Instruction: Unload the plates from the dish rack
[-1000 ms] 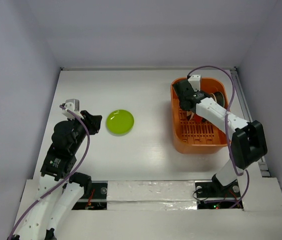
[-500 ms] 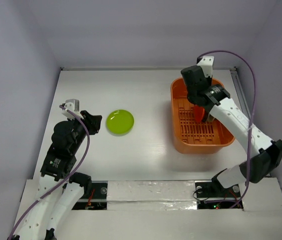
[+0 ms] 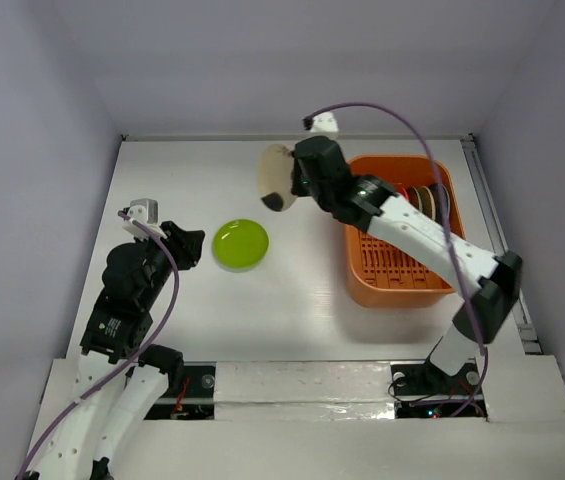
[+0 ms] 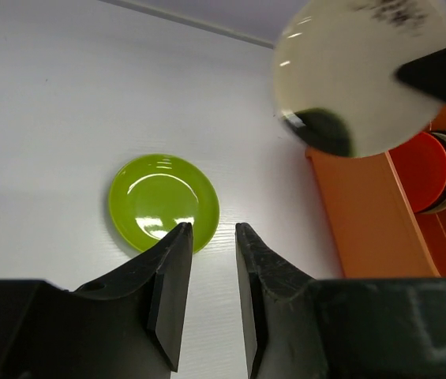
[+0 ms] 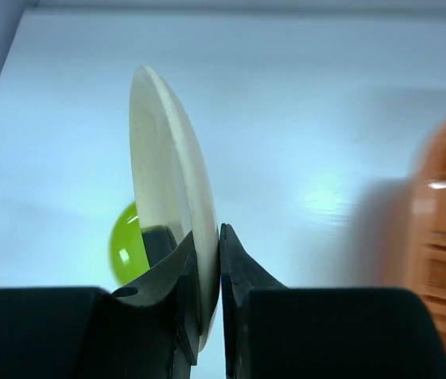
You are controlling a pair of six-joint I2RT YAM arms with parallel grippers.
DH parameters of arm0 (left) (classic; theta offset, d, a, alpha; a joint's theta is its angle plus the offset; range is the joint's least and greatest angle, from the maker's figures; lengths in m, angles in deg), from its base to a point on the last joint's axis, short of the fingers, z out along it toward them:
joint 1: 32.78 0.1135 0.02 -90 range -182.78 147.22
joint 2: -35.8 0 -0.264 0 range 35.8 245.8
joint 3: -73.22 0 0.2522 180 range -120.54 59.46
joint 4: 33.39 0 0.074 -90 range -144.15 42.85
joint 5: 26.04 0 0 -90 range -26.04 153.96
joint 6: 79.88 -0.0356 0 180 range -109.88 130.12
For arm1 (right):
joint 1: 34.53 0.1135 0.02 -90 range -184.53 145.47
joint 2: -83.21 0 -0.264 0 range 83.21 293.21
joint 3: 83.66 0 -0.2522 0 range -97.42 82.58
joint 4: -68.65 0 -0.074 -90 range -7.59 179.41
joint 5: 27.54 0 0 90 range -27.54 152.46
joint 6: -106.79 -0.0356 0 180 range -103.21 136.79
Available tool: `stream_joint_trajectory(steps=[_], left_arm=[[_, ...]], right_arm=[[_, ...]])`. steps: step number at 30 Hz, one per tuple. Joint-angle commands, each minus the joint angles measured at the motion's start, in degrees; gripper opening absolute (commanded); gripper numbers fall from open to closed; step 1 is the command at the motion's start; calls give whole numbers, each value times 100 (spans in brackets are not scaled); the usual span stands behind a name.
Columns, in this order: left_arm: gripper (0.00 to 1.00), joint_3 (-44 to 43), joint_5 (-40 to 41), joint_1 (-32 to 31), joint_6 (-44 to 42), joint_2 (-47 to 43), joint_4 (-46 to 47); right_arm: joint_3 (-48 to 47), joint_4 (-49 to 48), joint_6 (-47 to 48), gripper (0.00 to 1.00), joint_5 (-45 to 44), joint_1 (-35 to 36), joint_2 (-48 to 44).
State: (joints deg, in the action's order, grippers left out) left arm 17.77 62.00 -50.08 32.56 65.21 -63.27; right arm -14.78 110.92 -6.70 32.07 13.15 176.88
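A pale cream plate (image 3: 273, 175) hangs on edge in the air, left of the orange dish rack (image 3: 399, 285). My right gripper (image 3: 284, 196) is shut on its rim; in the right wrist view the plate (image 5: 167, 189) stands between the fingers of that gripper (image 5: 207, 234). A lime green plate (image 3: 240, 244) lies flat on the table below it. A red-orange plate (image 4: 418, 170) and dark-rimmed plates (image 3: 425, 199) stand in the rack's far end. My left gripper (image 4: 211, 230) is open and holds nothing, just short of the green plate (image 4: 163, 202).
The white table (image 3: 292, 300) is walled at the back and on both sides. The rack (image 4: 365, 221) sits close to the right wall. A purple cable (image 3: 402, 125) arches above the right arm.
The right arm has lifted the cream plate out of the rack and swung it left over the table, towards the green plate. The left arm has stayed put.
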Motion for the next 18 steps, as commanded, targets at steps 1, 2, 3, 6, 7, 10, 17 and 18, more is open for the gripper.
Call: stream_joint_trajectory(steps=[1, 2, 3, 6, 7, 10, 17, 18], left_arm=[[26, 21, 37, -37, 24, -40, 188], [26, 29, 29, -37, 24, -40, 188], [26, 30, 29, -37, 24, -23, 188], [27, 21, 37, -37, 24, -23, 188], [28, 21, 37, -37, 24, -14, 179], [29, 29, 37, -37, 24, -5, 179], [29, 30, 37, -37, 42, 12, 171], [29, 30, 37, -37, 42, 12, 179]], right_arm=[[23, -1065, -691, 0, 1262, 136, 511], [190, -1424, -945, 0, 1551, 136, 712], [191, -1601, -1069, 0, 1641, 136, 810], [305, -1901, -1403, 0, 1939, 136, 1283], [306, -1919, -1474, 0, 1984, 136, 1416], [349, -1990, -1615, 0, 2046, 136, 1856], [639, -2368, -1896, 0, 2292, 136, 2261], [648, -2385, -1975, 0, 2336, 136, 2287]])
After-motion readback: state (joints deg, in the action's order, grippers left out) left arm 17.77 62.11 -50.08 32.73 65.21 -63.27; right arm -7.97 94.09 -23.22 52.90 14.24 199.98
